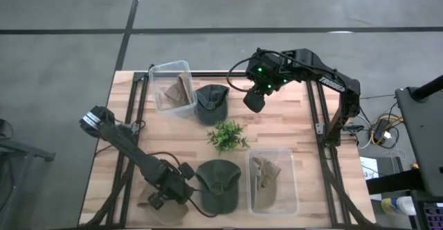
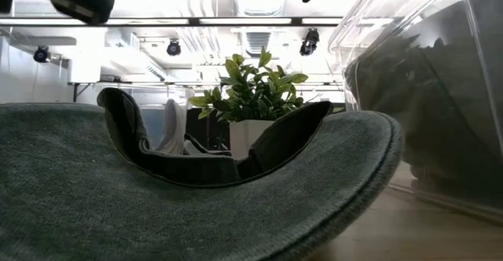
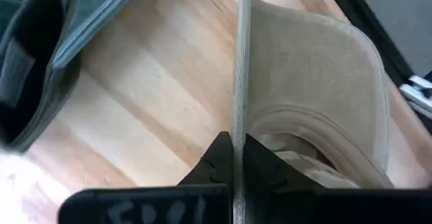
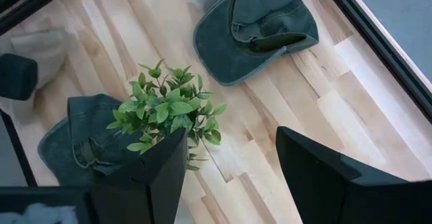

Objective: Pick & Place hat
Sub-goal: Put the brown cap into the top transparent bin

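The left gripper (image 3: 233,173) is pinching a tan hat (image 3: 317,82) by its brim, which the high view is hiding. The right gripper (image 4: 233,177) is hanging half open above the plant (image 4: 169,113).

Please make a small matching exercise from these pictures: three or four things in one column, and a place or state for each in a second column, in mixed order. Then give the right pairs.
Things
1. beige cap
2. small plant
3. right gripper
4. upper clear bin

Places or states
A. middle of the table
B. holds a tan hat, at the table's far left part
C. brim clamped in the left gripper
D. jaws open, above the table

Pairs: 1-C, 2-A, 3-D, 4-B
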Controlling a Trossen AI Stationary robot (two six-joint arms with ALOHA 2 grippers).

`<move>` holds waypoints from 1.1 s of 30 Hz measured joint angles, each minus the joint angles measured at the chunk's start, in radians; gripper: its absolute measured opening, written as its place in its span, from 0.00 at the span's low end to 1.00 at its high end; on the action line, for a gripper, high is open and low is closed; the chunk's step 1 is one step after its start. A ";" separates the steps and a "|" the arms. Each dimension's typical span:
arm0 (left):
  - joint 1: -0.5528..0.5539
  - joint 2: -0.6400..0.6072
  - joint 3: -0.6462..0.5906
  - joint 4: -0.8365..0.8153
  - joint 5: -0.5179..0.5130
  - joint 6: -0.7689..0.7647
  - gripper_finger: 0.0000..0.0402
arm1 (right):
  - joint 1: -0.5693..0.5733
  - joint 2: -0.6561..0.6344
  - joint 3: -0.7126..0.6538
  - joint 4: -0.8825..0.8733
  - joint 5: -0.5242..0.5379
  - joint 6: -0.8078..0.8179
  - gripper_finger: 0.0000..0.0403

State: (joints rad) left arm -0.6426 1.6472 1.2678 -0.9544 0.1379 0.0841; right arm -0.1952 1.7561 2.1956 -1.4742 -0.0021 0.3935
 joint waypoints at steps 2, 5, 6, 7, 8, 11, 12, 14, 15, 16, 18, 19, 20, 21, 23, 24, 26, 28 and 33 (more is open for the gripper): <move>0.003 -0.014 0.019 -0.027 -0.001 -0.005 0.02 | 0.003 0.000 0.000 0.000 -0.021 0.000 0.55; 0.011 -0.035 0.043 -0.066 -0.001 -0.008 0.02 | 0.012 0.000 0.000 0.001 -0.109 -0.001 0.55; 0.015 -0.042 0.052 -0.077 0.000 -0.011 0.02 | 0.017 0.000 0.000 0.003 -0.125 -0.001 0.55; 0.019 -0.047 0.060 -0.090 -0.001 -0.013 0.02 | 0.024 0.002 0.000 0.006 -0.133 0.000 0.55; 0.023 -0.050 0.071 -0.111 -0.003 -0.015 0.02 | 0.031 0.003 0.000 0.007 -0.136 -0.001 0.55; 0.035 -0.056 0.110 -0.178 -0.036 -0.015 0.02 | 0.053 0.005 0.000 0.007 -0.138 -0.017 0.55; 0.039 -0.061 0.123 -0.191 -0.047 -0.014 0.02 | 0.061 0.005 0.000 0.008 -0.139 -0.025 0.55; 0.051 -0.069 0.149 -0.218 -0.055 -0.011 0.02 | 0.076 0.005 0.000 0.008 -0.139 -0.029 0.55; 0.057 -0.073 0.163 -0.233 -0.056 -0.011 0.02 | 0.084 0.005 0.000 0.009 -0.140 -0.026 0.55; 0.065 -0.077 0.176 -0.245 -0.061 -0.010 0.02 | 0.094 0.005 0.000 0.009 -0.142 -0.022 0.55; 0.081 -0.082 0.206 -0.271 -0.076 -0.010 0.02 | 0.111 0.005 -0.001 0.010 -0.163 -0.012 0.55; 0.089 -0.083 0.222 -0.293 -0.088 -0.010 0.02 | 0.120 0.005 -0.001 0.011 -0.173 -0.004 0.55; 0.099 -0.085 0.242 -0.321 -0.099 -0.009 0.02 | 0.129 0.005 -0.001 0.011 -0.181 -0.003 0.55; 0.109 -0.086 0.260 -0.346 -0.107 -0.008 0.02 | 0.139 0.005 -0.001 0.013 -0.182 -0.003 0.55; 0.134 -0.089 0.298 -0.384 -0.120 -0.008 0.02 | 0.158 0.005 -0.001 0.022 -0.182 -0.004 0.55; 0.146 -0.090 0.314 -0.403 -0.123 -0.008 0.02 | 0.166 0.005 -0.001 0.029 -0.182 -0.004 0.55; 0.171 -0.094 0.344 -0.434 -0.131 -0.008 0.02 | 0.183 0.005 -0.001 0.042 -0.182 -0.004 0.55; 0.192 -0.102 0.370 -0.442 -0.158 -0.009 0.02 | 0.200 0.005 -0.001 0.060 -0.182 -0.004 0.55; 0.231 -0.127 0.445 -0.441 -0.228 -0.010 0.02 | 0.239 0.005 -0.006 0.097 -0.182 -0.009 0.55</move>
State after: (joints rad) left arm -0.4112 1.5205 1.7123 -1.3957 -0.0902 0.0742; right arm 0.0440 1.7607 2.1892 -1.3769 -0.1837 0.3842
